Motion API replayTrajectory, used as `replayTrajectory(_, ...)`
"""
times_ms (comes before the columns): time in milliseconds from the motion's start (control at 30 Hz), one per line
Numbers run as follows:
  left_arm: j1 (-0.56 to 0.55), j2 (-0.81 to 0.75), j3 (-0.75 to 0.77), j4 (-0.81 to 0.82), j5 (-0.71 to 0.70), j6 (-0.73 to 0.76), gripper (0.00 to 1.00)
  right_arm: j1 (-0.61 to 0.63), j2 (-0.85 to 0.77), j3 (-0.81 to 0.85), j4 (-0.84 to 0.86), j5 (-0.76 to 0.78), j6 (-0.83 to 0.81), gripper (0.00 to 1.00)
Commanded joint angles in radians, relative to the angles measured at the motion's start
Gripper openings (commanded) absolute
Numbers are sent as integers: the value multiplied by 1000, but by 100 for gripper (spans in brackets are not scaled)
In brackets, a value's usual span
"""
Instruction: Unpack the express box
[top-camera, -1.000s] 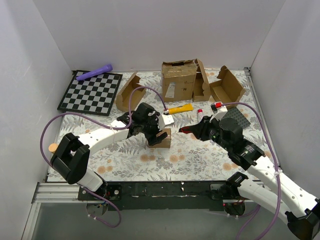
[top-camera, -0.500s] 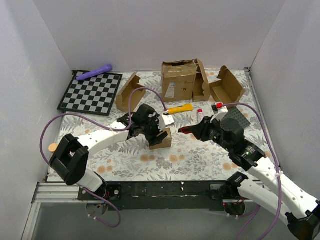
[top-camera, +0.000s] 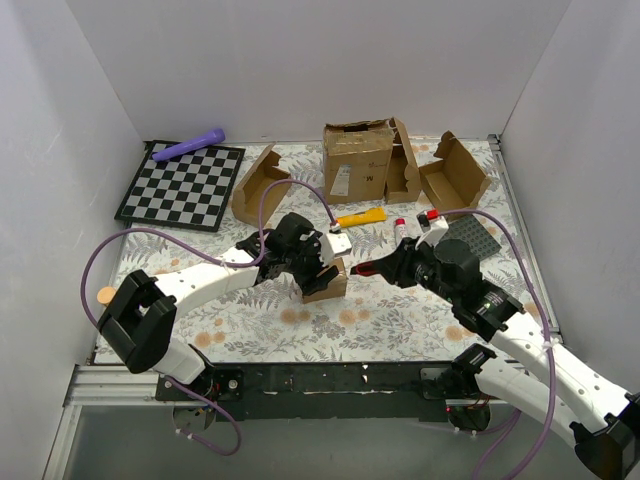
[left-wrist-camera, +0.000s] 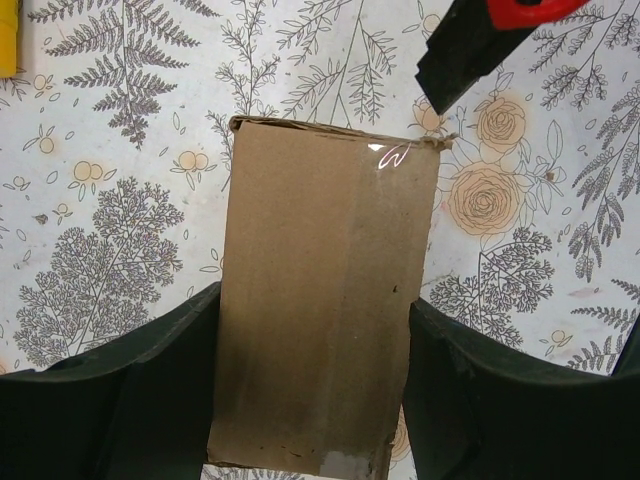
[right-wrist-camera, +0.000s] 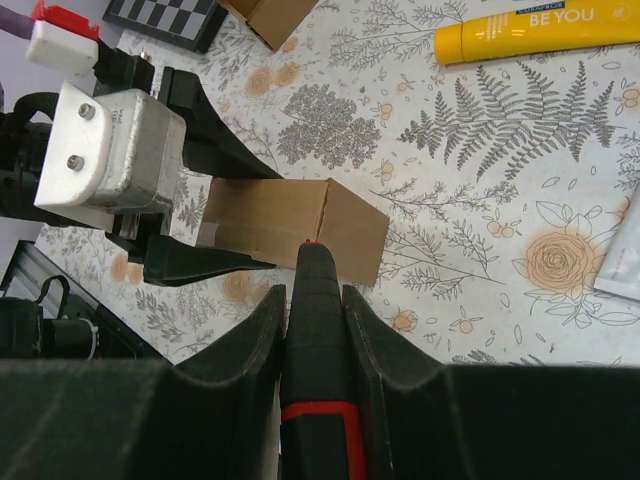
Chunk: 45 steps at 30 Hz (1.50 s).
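At the middle of the surface (top-camera: 380, 320) the left claw (left-wrist-camera: 315, 350) has narrowed to pinch the small brown box (right-wrist-camera: 290, 225) by its sides, while the right claw (right-wrist-camera: 315, 300), clamping a black-and-red cutter (top-camera: 372, 267), has swung left toward it, seemingly ready to slit it.

Looks down from high above the near edge, taking in the whole table (top-camera: 400, 320). From the left wrist, points straight down, very close on the express box (left-wrist-camera: 325, 300). From the right wrist, faces forward and down, near; shares that box with both others.
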<state>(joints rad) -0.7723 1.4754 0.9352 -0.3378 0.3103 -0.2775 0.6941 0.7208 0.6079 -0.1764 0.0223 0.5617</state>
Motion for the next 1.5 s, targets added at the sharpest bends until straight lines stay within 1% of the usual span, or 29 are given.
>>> replayTrajectory(0,-8,-20,-22,-12,1,-45,46,2,-17,-28,98,10,64,1)
replayTrajectory(167,-13,-10,-27,-3,6,-60,45,2,-44,-80,158,54,118,1)
replayTrajectory(267,-15,-10,-29,0,6,-57,45,4,-47,-91,167,71,119,1)
replayTrajectory(600,-19,-13,-33,3,-2,-49,44,2,-50,-111,276,90,109,1)
replayTrajectory(967,-22,-7,-33,8,-7,-45,43,4,31,-96,273,61,70,1)
replayTrajectory(1467,-24,2,-27,6,-16,-54,43,5,51,-99,282,22,58,1)
